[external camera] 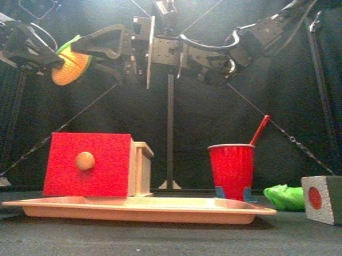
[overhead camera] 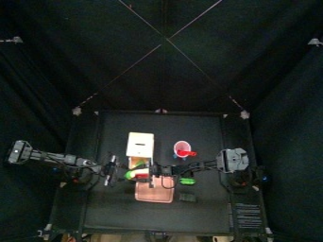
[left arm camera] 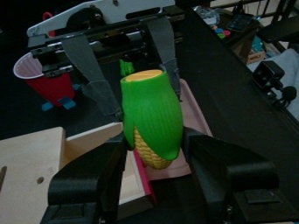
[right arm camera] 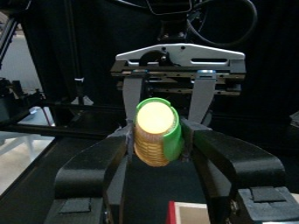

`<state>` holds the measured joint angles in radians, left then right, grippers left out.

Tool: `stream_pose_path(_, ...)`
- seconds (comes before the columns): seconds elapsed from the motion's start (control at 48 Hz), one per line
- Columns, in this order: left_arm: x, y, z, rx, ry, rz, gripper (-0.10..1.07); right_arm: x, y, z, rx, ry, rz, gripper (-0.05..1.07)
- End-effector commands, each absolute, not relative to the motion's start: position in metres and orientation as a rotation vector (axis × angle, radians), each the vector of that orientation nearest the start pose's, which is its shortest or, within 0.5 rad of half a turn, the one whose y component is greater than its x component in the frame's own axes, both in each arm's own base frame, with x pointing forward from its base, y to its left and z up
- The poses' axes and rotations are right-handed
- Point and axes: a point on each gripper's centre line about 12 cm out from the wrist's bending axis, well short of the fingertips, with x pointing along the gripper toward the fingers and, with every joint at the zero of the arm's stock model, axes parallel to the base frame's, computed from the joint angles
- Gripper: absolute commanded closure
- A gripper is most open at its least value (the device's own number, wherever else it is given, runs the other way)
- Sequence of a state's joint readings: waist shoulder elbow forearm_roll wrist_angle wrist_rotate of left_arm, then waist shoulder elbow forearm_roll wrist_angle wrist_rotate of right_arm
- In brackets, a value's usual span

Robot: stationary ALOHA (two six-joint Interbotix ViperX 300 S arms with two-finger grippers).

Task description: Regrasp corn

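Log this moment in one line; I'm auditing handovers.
phase: handover | corn: aloft, in left gripper | right gripper: around corn | tray: below

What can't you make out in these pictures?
Front view: the corn, a bright blur beside arm parts.
Right wrist view: the corn shows end-on, length hidden.
Top view: the corn too small, under the arms.
Front view: green object low right, beside the grey block, unidentifiable.

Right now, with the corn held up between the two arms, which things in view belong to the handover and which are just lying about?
In the job:
- corn
- left tool, holding it
- right tool, either side of it

Lying about:
- red cup with straw
- red-fronted box
- tray
- green toy
- grey cube
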<state>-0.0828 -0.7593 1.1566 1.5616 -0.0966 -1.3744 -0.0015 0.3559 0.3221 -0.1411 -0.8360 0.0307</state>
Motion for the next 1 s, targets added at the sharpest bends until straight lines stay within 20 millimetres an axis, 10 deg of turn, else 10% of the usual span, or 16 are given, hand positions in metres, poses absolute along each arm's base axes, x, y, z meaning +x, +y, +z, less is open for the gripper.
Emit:
stream_pose_path(0.0,0.226,-0.029,0.237,0.168,0.348,-0.201,0.15,0.512,0.01,0.237,-0.071,-0.203,0.092,0.25)
stream_pose_path(0.979,0.218,-0.016,0.241,0.055,0.317,-0.125,-0.05,0.496,-0.001,0.231,0.012,-0.172,0.013,0.4)
